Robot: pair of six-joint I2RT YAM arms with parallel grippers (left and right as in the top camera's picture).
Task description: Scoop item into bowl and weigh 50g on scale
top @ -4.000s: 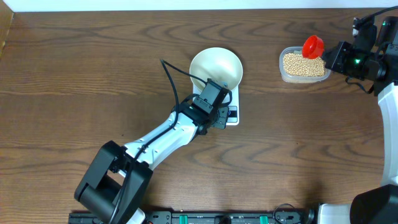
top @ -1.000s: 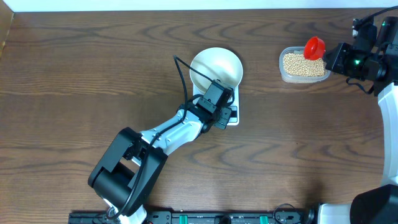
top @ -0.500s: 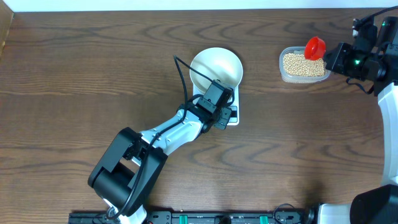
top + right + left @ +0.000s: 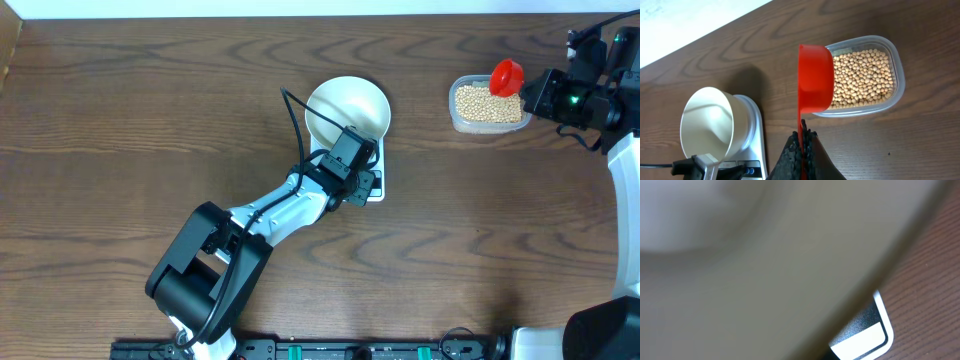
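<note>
While right jaws are pinching the red scoop [image 4: 815, 75], its cup is hanging over the beans [image 4: 862, 75]; left jaws, pressed together, are sitting by the scale [image 4: 755, 130].

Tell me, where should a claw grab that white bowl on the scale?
Grip the white bowl by its thin rim, coming straight down, one finger inside, one outside. It looks too wide to span, stands upright on the scale, and is open and empty.
</note>
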